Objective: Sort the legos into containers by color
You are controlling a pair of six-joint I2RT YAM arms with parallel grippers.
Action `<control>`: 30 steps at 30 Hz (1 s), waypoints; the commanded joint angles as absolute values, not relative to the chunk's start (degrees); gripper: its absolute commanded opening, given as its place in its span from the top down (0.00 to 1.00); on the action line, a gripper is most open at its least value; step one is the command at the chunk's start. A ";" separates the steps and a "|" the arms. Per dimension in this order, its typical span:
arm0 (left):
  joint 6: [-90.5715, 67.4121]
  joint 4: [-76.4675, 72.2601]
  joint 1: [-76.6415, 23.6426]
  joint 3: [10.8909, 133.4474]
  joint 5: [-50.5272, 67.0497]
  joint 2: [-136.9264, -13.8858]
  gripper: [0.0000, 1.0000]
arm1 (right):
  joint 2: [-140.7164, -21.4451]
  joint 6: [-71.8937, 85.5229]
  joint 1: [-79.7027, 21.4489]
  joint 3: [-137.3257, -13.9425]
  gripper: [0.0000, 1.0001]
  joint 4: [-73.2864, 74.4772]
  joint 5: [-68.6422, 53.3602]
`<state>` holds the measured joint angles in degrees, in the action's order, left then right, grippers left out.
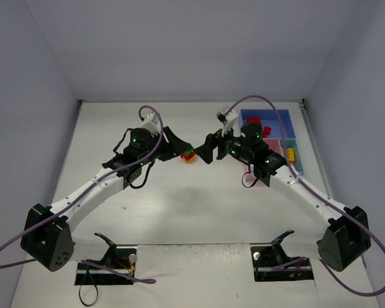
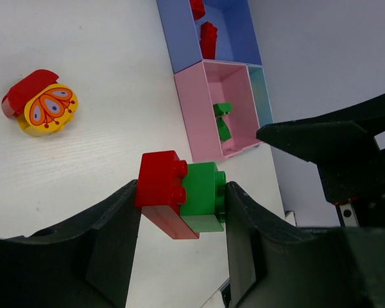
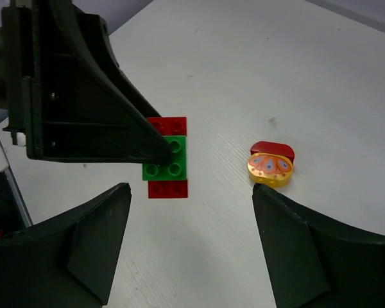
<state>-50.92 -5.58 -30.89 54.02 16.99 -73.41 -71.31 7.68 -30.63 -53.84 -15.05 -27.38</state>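
The left gripper (image 2: 183,192) is clamped on a joined stack, its fingers (image 2: 115,237) pressing the outer side of a red brick (image 2: 159,181) on one flank and a green brick (image 2: 203,192) on the other. The right wrist view shows the green brick mounted on the middle of one longer red brick. The stack is held well above the table (image 2: 83,38). Facing it, the right gripper (image 3: 191,192) hangs with its jaws spread wide and nothing between them. These bricks look light, rigid and glossy, so they should not crush, but smooth walls can slip or twist under an off-centre pinch. The best hold is likely square across 2 opposite flat sides, clear of the studs. Since 2 colours are locked together, the stack probably needs pulling apart along the stud axis, which calls for a firm hold on each colour. Near it on the table lies a rounded yellow butterfly piece (image 2: 42,102) stuck to a red one, equally small and light. Further out, the pink compartment (image 2: 234,83) holds green bricks (image 2: 222,119), the blue compartment (image 2: 179,38) holds red bricks (image 2: 207,38), and the light-blue compartment (image 2: 260,90) sits beside them.
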 commanded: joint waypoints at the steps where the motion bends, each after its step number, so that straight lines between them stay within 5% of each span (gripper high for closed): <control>1: -53.61 -11.07 -30.76 57.83 17.84 -72.86 0.85 | -72.15 8.35 -32.69 -57.65 0.27 -22.76 -30.93; 30: -55.46 -11.95 -30.85 56.69 17.67 -71.63 0.85 | -78.05 7.12 -36.47 -59.24 0.50 -25.22 -26.98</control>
